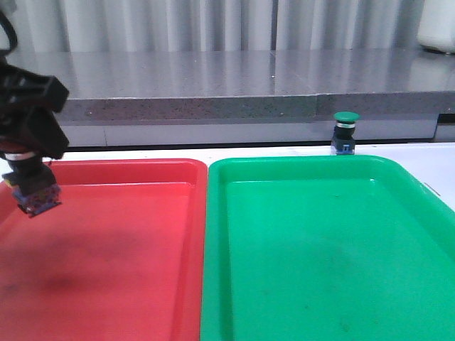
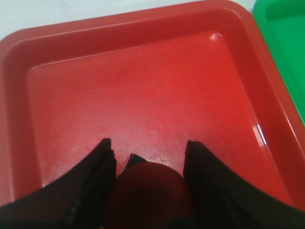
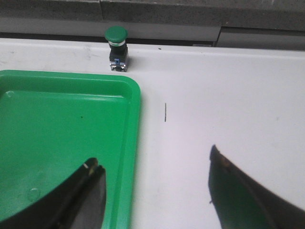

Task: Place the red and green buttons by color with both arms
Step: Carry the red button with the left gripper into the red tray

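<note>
Left claw point(image 1: 32, 195) hangs over the far left part of the red tray point(image 1: 142, 284), above its floor, not touching it. It is clamped on the red button point(image 2: 150, 193): in the left wrist view the dark red cap sits between the two black fingers point(image 2: 95, 183), both pressed against it. In the front view the white ring, black collar and blue-clear base of that button show under the black arm point(image 1: 28, 106), tilted a bit.

Green button point(image 1: 345, 131) stands upright on the white tabletop point(image 3: 214, 86), just beyond the far rim of the green tray point(image 1: 320, 249), toward its right half, near but not touching the rim. Green cap on top, black collar, blue-clear base below. Nothing grips it.

Right claw point(image 3: 155, 191) shows only in the right wrist view: fingers spread wide, nothing between them. One finger point(image 3: 81, 195) is over the right side of the green tray, the other over bare tabletop beside the tray. Green button point(image 3: 116, 47) is well ahead of the fingers, apart from them.

Red and green trays lie side by side, long edges touching. A grey ledge point(image 1: 213, 78) runs behind the tabletop. A thin dark mark point(image 3: 165, 112) sits on the tabletop beside the green tray.
</note>
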`<state>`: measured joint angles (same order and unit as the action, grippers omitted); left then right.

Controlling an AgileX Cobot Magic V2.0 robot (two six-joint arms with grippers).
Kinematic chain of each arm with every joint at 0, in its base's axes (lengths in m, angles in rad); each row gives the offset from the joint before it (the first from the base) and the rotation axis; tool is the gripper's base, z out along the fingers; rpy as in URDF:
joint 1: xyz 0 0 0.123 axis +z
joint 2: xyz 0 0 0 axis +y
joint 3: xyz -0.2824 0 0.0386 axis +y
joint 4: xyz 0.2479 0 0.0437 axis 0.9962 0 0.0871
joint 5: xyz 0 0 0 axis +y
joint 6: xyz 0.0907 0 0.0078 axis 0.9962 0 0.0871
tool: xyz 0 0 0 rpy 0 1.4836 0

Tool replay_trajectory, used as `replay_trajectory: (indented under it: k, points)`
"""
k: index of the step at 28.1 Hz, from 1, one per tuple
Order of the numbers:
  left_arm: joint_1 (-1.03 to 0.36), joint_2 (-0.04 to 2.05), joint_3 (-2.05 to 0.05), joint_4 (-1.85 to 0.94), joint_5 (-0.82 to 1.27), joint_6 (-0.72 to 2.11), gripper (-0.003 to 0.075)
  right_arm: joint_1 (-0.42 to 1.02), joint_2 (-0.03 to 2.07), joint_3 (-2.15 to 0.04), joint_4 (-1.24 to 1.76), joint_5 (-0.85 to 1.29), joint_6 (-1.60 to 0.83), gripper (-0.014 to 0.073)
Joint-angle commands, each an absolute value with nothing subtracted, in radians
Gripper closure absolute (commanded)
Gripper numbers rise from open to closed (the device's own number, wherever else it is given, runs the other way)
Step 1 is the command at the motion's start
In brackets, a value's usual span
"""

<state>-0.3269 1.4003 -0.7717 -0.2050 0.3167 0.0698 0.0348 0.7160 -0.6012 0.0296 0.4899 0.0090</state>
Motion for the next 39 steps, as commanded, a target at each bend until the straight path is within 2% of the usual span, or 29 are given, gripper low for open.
replay_trajectory:
  k: [1, 13, 15, 19, 22, 30, 39]
  points:
    - [-0.364, 1.416, -0.787, -0.219, 0.193, 0.089, 0.0460, 0.036, 0.720, -0.633, 0.026, 0.421, 0.000, 0.0105]
    - [-0.373, 1.548, -0.787, -0.245, 0.127, 0.089, 0.0439, 0.036, 0.720, -0.633, 0.026, 0.421, 0.000, 0.0105]
    - [-0.373, 1.553, -0.787, -0.247, 0.127, 0.089, 0.0391, 0.036, 0.720, -0.633, 0.026, 0.421, 0.000, 0.0105]
    - [-0.373, 1.554, -0.787, -0.247, 0.127, 0.089, 0.0243, 0.036, 0.720, -0.633, 0.026, 0.421, 0.000, 0.0105]
    - [-0.373, 1.549, -0.787, -0.247, 0.129, 0.089, 0.0191, 0.036, 0.720, -0.633, 0.026, 0.421, 0.000, 0.0105]
    - [-0.373, 1.464, -0.787, -0.247, 0.209, 0.089, 0.0209, 0.036, 0.720, -0.633, 0.026, 0.421, 0.000, 0.0105]
    - [-0.373, 1.242, -0.787, -0.247, 0.357, 0.089, 0.0209, 0.036, 0.720, -0.633, 0.026, 0.421, 0.000, 0.0105]
